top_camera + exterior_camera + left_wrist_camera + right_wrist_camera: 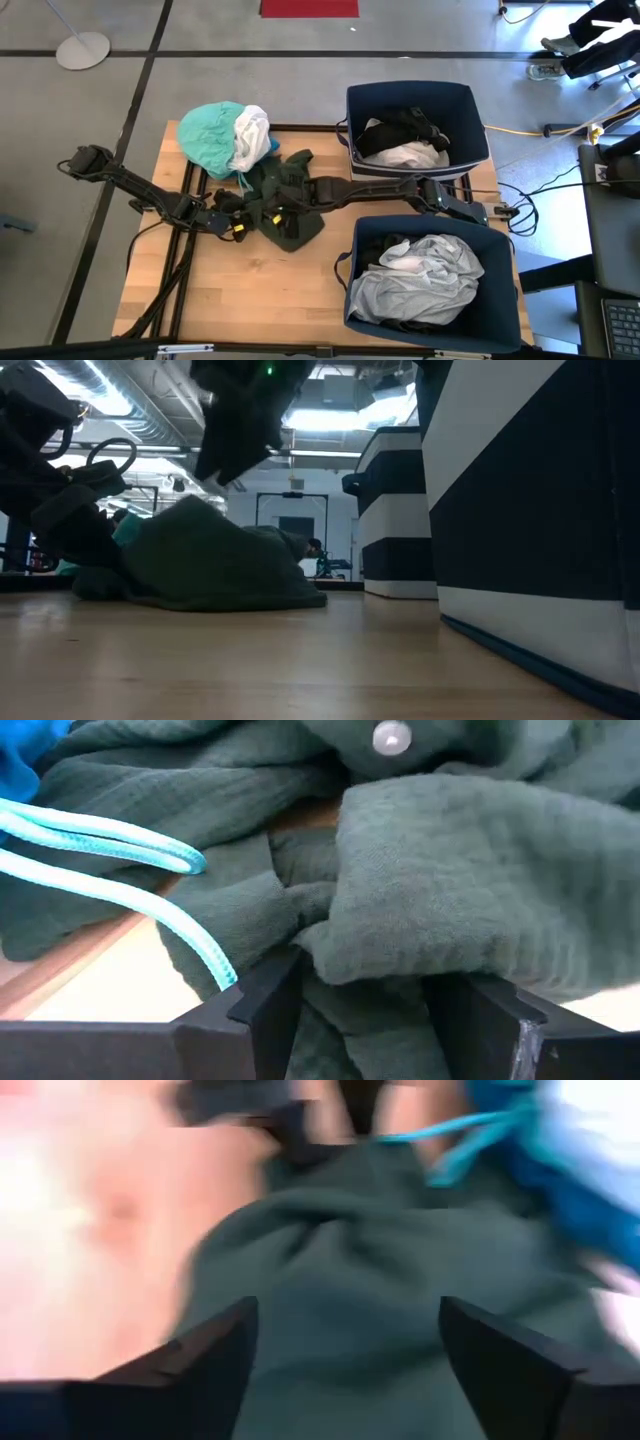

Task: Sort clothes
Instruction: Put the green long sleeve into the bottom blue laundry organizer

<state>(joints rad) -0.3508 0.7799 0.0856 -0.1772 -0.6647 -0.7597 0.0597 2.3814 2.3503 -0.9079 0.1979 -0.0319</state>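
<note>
Left gripper: the left gripper (365,1010) has its two dark fingers spread, with a fold of the crumpled dark green fabric garment (290,200) lying between them; whether the pads press it cannot be told.
Right gripper: the right gripper (345,1355) hangs over the same green garment with jaws apart, gripping nothing; its wrist view is smeared.
Hidden: in the high view both grippers' tips are lost against the dark cloth where the arms meet.
Green garment, lie: on the wooden table (240,300), mid-table, long axis running from the far pile toward the near edge, slightly slanted.
Green garment, look: ribbed soft weave, rumpled, with a pale snap button (391,737).
Cord: a turquoise drawstring (120,850) lies across it.
Far pile: teal-turquoise garment (208,135) and white garment (250,135), touching, at the table's far left.
Far navy fabric bin (470,105): black and white clothes.
Near navy fabric bin (505,310): grey garment (425,280).
</note>
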